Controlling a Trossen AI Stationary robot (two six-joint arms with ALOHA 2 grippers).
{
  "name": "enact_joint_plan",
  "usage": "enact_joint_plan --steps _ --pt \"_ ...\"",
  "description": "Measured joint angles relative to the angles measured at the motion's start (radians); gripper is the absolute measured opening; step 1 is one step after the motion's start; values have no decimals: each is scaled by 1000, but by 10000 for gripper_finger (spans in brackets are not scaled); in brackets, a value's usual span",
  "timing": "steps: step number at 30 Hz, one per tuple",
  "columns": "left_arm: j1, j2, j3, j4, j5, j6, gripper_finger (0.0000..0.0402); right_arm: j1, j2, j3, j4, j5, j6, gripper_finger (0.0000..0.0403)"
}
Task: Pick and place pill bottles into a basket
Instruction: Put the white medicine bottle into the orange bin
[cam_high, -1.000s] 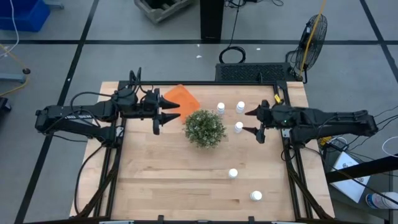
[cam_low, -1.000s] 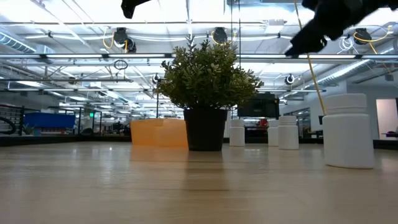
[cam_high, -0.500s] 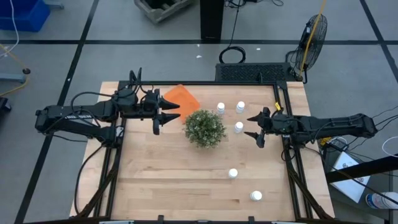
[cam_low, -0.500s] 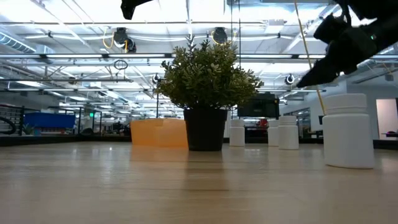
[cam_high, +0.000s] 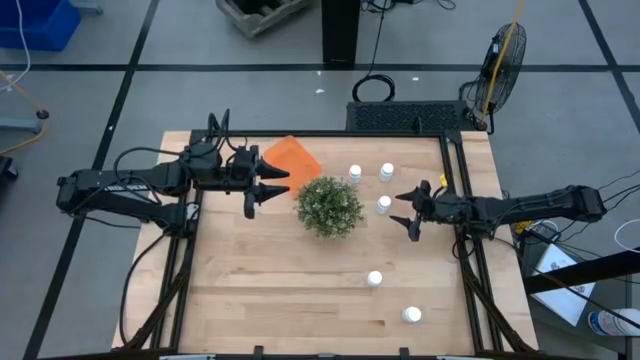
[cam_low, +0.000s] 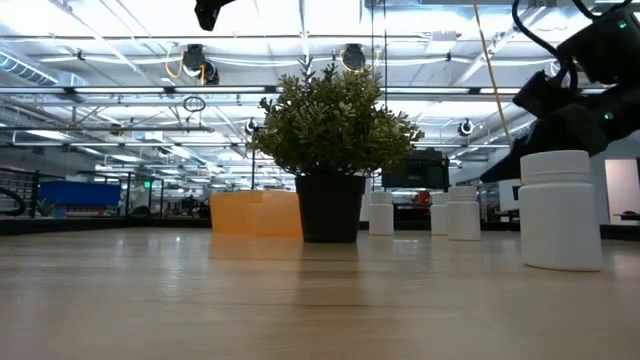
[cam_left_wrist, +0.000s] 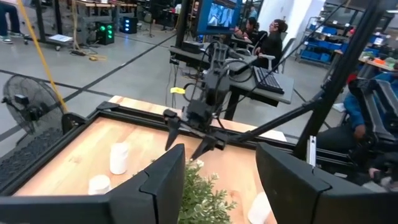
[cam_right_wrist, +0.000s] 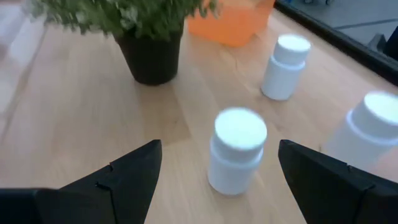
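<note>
Five white pill bottles stand upright on the wooden table: three at the far right (cam_high: 355, 173) (cam_high: 387, 172) (cam_high: 383, 205), one toward the near side (cam_high: 375, 279), one by the near edge (cam_high: 411, 316). The orange basket (cam_high: 291, 157) sits at the far side, left of the green plant (cam_high: 329, 206). My right gripper (cam_high: 408, 211) is open and empty just right of the middle bottle (cam_right_wrist: 236, 151), low over the table, its fingers on either side of the bottle's line without touching it. My left gripper (cam_high: 270, 182) is open and empty, held high beside the basket.
The potted plant (cam_low: 331, 150) stands mid-table between my two grippers and hides part of the basket (cam_low: 254, 213) in the low view. Black frame rails run along the table's edges (cam_high: 460, 240). Bare wood lies on the table's near left (cam_high: 260, 290).
My right gripper has come down and toward the table's near edge, ending low beside the middle pill bottle with its fingers still open. No bottle has moved.
</note>
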Motion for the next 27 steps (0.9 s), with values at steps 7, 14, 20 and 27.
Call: enact_joint_plan --steps 7,14,20,27 --pt "0 0 0 0 1 0 192 0 0 -54 26 -3 49 313" --pt "0 0 0 2 1 0 203 0 0 -66 30 26 30 313" --pt "0 0 0 2 1 0 198 -1 0 -68 48 57 3 313" --pt "0 0 0 3 9 -9 192 0 33 -63 27 20 57 313"
